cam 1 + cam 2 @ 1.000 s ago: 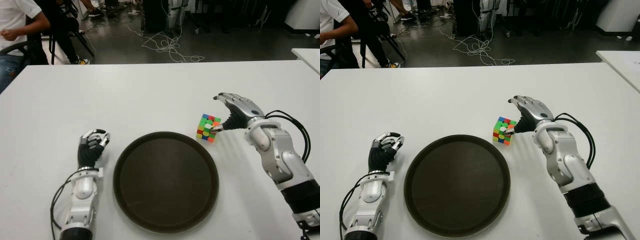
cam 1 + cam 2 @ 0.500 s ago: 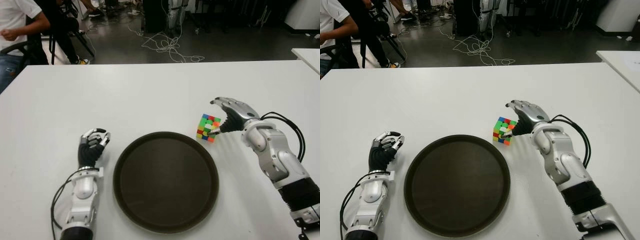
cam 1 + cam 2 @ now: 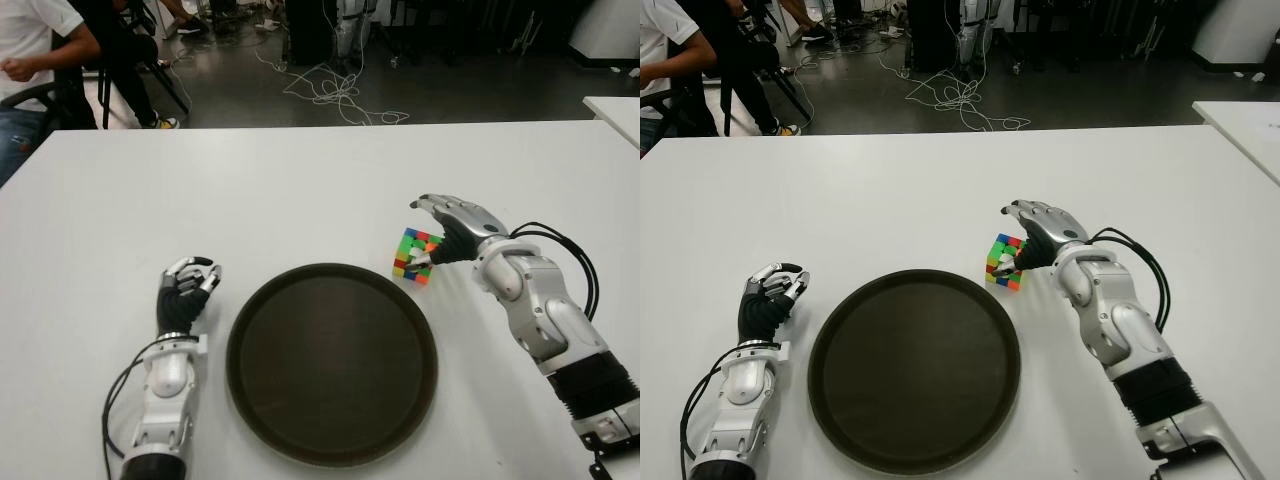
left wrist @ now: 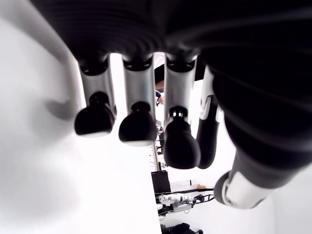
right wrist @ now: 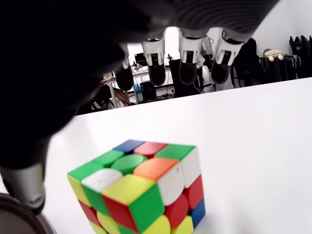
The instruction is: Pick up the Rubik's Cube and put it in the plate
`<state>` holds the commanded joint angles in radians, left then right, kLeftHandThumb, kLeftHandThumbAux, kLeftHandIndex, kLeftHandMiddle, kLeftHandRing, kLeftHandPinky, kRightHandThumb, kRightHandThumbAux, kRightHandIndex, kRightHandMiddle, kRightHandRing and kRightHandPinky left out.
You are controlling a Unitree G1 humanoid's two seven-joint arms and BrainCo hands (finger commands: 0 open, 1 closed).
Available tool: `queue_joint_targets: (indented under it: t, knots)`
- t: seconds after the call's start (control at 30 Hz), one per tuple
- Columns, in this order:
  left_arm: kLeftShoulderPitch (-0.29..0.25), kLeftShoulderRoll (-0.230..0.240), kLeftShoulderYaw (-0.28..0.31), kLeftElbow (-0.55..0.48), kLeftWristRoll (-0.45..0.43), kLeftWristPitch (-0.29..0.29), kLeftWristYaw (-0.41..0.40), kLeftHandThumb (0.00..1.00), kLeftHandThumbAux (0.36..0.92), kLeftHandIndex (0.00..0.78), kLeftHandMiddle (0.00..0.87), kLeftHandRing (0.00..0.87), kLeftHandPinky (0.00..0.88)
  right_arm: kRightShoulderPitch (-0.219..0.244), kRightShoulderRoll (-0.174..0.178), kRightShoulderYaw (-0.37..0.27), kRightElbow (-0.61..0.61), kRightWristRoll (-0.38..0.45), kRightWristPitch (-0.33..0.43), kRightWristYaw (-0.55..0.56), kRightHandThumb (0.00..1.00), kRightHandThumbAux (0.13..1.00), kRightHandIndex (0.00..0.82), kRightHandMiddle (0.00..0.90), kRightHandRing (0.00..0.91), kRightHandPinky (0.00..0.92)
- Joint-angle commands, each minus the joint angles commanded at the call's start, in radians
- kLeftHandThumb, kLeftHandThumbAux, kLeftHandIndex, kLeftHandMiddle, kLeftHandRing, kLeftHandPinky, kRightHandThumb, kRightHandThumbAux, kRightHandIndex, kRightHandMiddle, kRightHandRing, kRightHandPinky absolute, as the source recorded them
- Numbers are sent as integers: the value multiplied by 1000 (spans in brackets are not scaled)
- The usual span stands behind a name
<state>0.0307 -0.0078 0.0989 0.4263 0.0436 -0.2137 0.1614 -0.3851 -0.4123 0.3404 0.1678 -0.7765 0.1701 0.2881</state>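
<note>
A scrambled multicoloured Rubik's Cube [image 3: 414,256] with rounded stickers sits on the white table [image 3: 300,190], just beyond the right far edge of the round dark brown plate [image 3: 331,362], close to the rim but outside it. In the right wrist view the cube [image 5: 141,190] stands flat on the tabletop with its green, white, orange, yellow and red facelets showing.

The silver and black right hand [image 3: 452,225] reaches over the cube from the right. Its fingers [image 5: 188,68] are stretched out and arch above the cube's top, clear of it in the wrist view, with open table showing between fingertips and cube. The thumb [image 3: 425,257] comes in low across the cube's near side, facing the plate, with a gap between it and the cube in the wrist view. So the hand is spread around the cube without clasping it, and the cube is not lifted.

The left hand [image 3: 183,296] shows on the table to the left of the plate, well apart from the cube. Its fingers [image 4: 137,127] are curled inward, and nothing is held in them.

At the far left, beyond the table, a seated person [image 3: 35,50] in a white shirt is partly in view.
</note>
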Motion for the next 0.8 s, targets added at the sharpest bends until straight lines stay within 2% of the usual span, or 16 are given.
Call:
queue_joint_targets:
  t: [0.8]
  knots:
    - [-3,2,-7,-6,21,30,28,703,708,442,802,825,803,11,16,22,11,7,13,-14,0,618,0,0,0,0]
